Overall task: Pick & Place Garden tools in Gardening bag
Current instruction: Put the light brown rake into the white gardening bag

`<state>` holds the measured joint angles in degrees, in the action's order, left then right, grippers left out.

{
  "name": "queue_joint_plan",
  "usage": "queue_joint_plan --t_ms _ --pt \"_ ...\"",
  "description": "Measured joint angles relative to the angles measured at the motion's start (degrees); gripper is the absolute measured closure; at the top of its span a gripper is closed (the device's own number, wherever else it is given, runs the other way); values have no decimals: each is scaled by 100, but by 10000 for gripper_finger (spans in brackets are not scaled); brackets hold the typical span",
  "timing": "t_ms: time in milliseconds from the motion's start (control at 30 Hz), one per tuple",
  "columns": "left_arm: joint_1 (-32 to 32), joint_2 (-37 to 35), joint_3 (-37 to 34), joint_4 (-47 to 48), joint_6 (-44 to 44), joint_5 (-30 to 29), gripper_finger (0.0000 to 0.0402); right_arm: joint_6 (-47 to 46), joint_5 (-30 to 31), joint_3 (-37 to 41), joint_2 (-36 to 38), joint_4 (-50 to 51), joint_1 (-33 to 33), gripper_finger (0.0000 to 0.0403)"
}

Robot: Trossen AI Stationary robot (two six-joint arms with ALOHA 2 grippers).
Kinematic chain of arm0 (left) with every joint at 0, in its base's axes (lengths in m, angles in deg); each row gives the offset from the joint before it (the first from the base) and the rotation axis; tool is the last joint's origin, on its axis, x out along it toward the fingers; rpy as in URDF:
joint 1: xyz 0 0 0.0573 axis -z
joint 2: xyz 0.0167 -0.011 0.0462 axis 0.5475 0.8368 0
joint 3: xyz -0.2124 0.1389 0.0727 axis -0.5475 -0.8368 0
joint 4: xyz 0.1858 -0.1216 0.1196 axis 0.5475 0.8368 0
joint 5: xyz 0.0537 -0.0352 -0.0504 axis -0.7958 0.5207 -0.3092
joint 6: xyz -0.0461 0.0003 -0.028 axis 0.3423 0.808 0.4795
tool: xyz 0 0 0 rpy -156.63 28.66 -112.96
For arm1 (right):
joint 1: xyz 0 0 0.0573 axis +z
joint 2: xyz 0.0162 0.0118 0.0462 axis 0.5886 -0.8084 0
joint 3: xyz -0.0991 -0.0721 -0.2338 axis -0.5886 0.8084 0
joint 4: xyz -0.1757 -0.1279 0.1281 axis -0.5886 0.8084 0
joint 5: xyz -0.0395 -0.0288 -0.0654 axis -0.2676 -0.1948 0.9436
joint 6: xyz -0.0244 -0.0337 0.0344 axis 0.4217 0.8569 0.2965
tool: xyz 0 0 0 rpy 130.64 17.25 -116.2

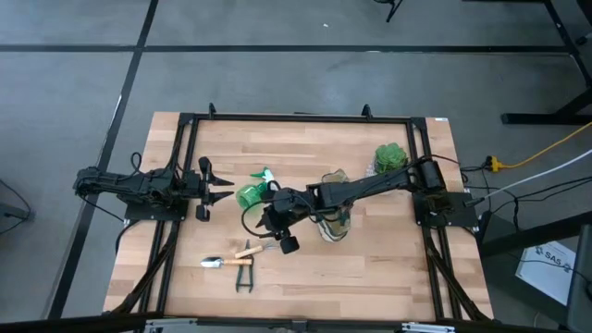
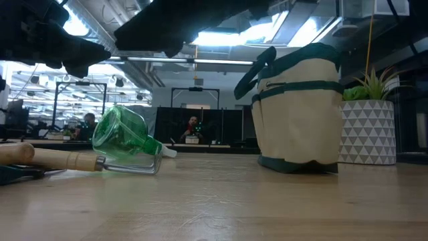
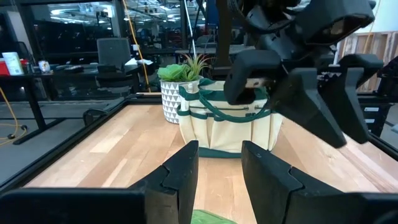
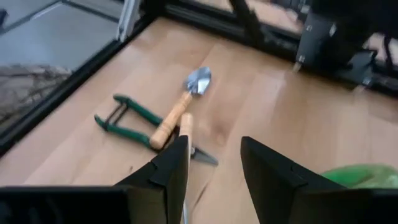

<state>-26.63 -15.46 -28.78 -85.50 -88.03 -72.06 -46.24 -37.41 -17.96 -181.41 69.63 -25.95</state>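
The green spray bottle (image 1: 251, 195) lies on its side left of centre, and shows in the low view (image 2: 124, 137). The trowel (image 4: 189, 93), the rake's wooden handle (image 4: 185, 126) and the green-handled pruning shears (image 4: 127, 118) lie together near the front edge (image 1: 236, 263). The beige gardening bag (image 1: 334, 220) stands upright at the centre, beside the potted plant (image 1: 390, 157). My right gripper (image 4: 214, 165) is open and empty, hanging above the table between bottle and tools (image 1: 277, 231). My left gripper (image 3: 219, 168) is open and empty, just left of the bottle (image 1: 218, 190).
The black frame rails (image 1: 180, 166) run along the table's left, far and right sides. My right arm (image 1: 370, 187) stretches over the bag from the right. Bare wood (image 1: 370, 273) lies along the front right of the table.
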Motion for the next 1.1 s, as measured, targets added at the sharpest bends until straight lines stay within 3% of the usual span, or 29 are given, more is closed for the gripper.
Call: queue_joint_plan --t_ms 333,433,533,800,1100 --pt "1 -1 -1 0 0 0 283 -258 -16 4 -471 -291 202 251" --pt "1 -2 -1 0 0 0 284 -286 278 6 -548 -218 349 247" --pt "0 0 -2 0 0 0 284 -415 588 5 -554 -224 463 232" --pt "2 -2 0 0 0 0 284 -897 652 4 -554 -309 549 163" --pt "0 -1 -1 0 0 0 284 -922 652 -7 -662 -594 530 162"
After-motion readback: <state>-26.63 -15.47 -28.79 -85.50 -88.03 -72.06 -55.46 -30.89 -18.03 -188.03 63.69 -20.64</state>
